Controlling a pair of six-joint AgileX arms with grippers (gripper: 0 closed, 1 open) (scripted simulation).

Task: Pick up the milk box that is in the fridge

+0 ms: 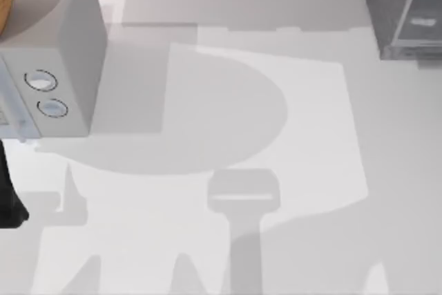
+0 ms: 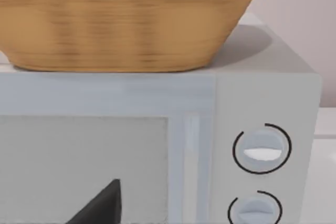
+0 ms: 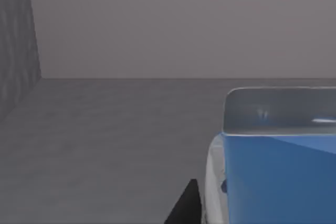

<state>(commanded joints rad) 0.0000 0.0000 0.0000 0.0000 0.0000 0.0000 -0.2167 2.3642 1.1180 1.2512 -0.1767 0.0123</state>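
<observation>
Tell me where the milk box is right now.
The milk box sits close in front of the right wrist camera, on the dark grey floor inside the fridge, which stands at the table's far right corner in the top view.

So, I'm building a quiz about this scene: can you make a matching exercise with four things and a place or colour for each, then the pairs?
Things:
1. milk box
2. wicker basket
3. fridge
4. two round knobs

Descriptions:
A. on top of the light grey box
B. dark grey, at the table's far right corner
C. bright blue sides, close in front of the right wrist camera
D. on the front of the light grey box, one above the other

Pairs: 1-C, 2-A, 3-B, 4-D
</observation>
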